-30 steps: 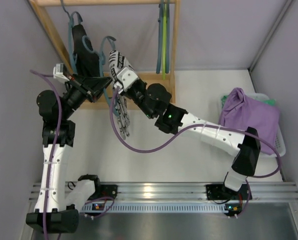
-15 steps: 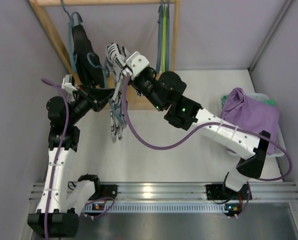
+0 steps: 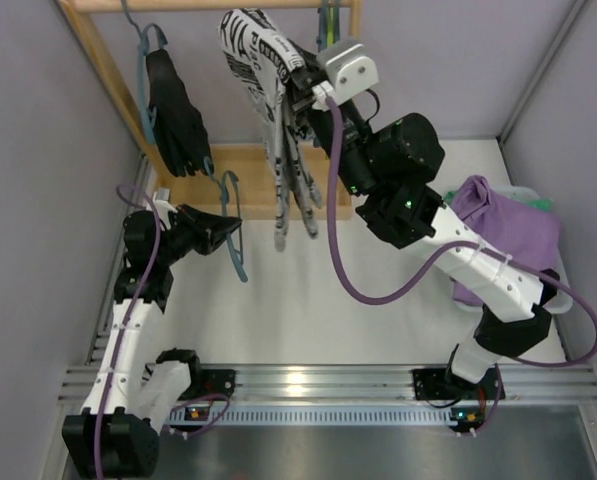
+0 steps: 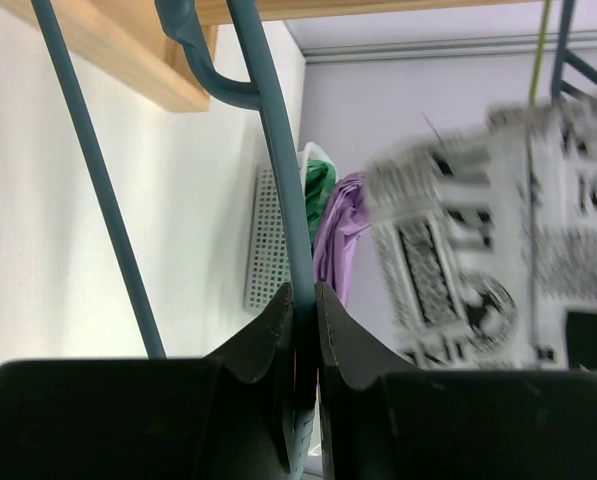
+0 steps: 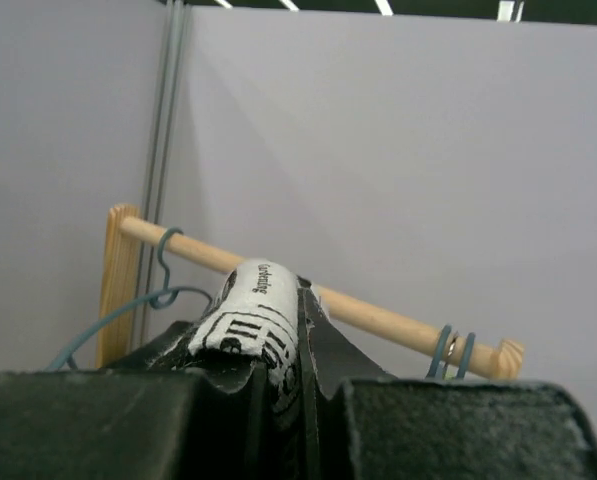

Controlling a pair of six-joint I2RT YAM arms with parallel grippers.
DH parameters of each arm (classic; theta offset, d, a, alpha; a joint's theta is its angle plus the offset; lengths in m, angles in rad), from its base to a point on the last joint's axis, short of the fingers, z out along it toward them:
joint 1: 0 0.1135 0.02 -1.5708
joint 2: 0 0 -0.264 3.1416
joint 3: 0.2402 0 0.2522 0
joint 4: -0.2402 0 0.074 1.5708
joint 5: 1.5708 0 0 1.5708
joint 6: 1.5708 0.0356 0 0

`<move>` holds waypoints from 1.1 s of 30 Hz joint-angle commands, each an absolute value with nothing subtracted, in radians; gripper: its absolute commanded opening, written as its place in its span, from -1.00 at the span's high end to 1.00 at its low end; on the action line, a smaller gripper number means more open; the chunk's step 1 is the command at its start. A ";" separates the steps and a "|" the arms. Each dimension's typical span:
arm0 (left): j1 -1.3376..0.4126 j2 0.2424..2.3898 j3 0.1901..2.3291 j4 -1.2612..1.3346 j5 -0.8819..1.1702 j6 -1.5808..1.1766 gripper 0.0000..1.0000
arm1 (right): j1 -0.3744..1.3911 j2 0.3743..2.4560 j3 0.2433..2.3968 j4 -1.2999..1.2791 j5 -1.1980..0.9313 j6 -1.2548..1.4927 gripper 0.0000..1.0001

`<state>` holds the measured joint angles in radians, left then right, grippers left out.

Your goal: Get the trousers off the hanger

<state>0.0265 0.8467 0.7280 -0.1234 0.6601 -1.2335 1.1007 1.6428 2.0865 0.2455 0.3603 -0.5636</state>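
Note:
My right gripper (image 3: 296,82) is shut on the white black-printed trousers (image 3: 270,95) and holds them high, clear of the hanger; the cloth bulges over the jaws in the right wrist view (image 5: 256,315) and shows blurred in the left wrist view (image 4: 498,240). My left gripper (image 3: 230,228) is shut on the bare teal hanger (image 3: 234,215), seen pinched between the jaws in the left wrist view (image 4: 288,200). The black trousers (image 3: 176,115) hang on another teal hanger on the wooden rack (image 3: 108,60). The purple trousers (image 3: 503,225) lie in the white basket (image 3: 563,290).
Teal and yellow-green hangers (image 3: 326,70) hang empty at the rack's right end. The rack's rail (image 5: 378,312) crosses the right wrist view. Green-and-white cloth (image 3: 540,203) lies under the purple trousers. Grey walls close in left, right and back.
My right gripper lifted the printed trousers up and right, off the hanger. My left gripper pulled the now bare teal hanger straight down.

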 commanded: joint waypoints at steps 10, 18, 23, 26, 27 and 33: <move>0.031 0.819 0.730 -0.087 0.712 -1.160 1.00 | 1.091 1.484 2.181 0.457 0.351 -0.672 1.00; -0.008 0.804 0.767 -0.084 0.738 -1.088 1.00 | 1.077 1.276 2.017 0.434 0.406 -0.795 1.00; -0.074 0.808 0.779 -0.084 0.733 -1.069 1.00 | 0.875 1.155 1.944 0.341 0.445 -0.669 1.00; -0.077 0.813 0.787 -0.086 0.736 -1.063 1.00 | 0.795 1.062 1.850 0.328 0.452 -0.646 1.00; -0.077 0.816 0.791 -0.086 0.739 -1.058 1.00 | 0.748 1.034 1.826 0.313 0.460 -0.629 1.00; -0.126 0.822 0.860 -0.087 0.724 -0.977 1.00 | 0.536 0.798 1.571 0.252 0.538 -0.650 1.00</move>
